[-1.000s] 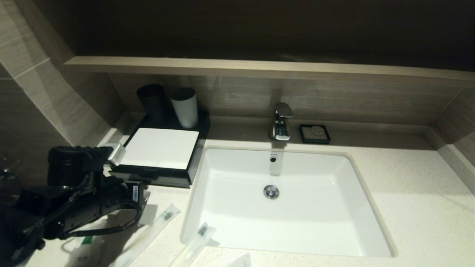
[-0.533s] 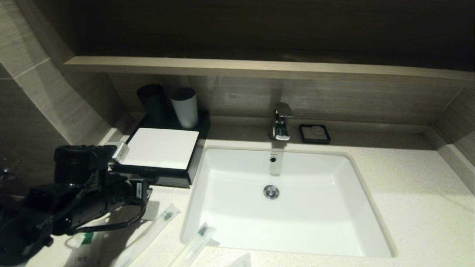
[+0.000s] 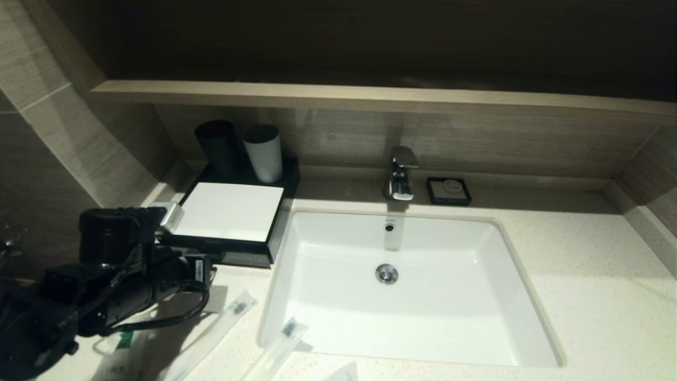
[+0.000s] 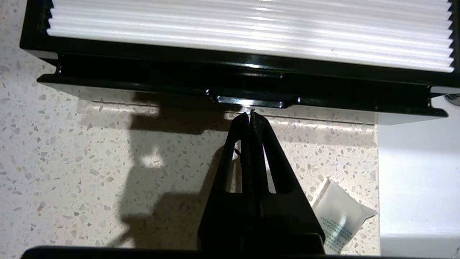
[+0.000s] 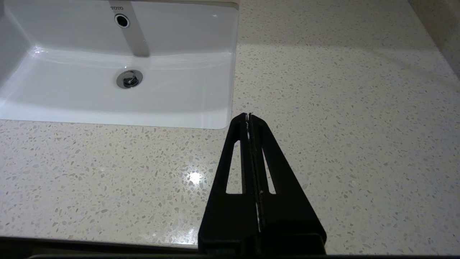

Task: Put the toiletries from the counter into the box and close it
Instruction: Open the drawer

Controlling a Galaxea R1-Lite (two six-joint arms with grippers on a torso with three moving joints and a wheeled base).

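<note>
the left gripper [image 4: 250, 114], fingers pressed together and holding nothing, hovers low over the white speckled stone surface [image 4: 72, 162] with its tips just short of the black flat box's [image 4: 233, 68] drawer lip, seemingly to hook it open, a white sachet [image 4: 339, 216] lying beside it.

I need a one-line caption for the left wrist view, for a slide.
Left gripper, fingers shut, just before the pull tab of the black box on the speckled counter; one sachet beside it.
</note>
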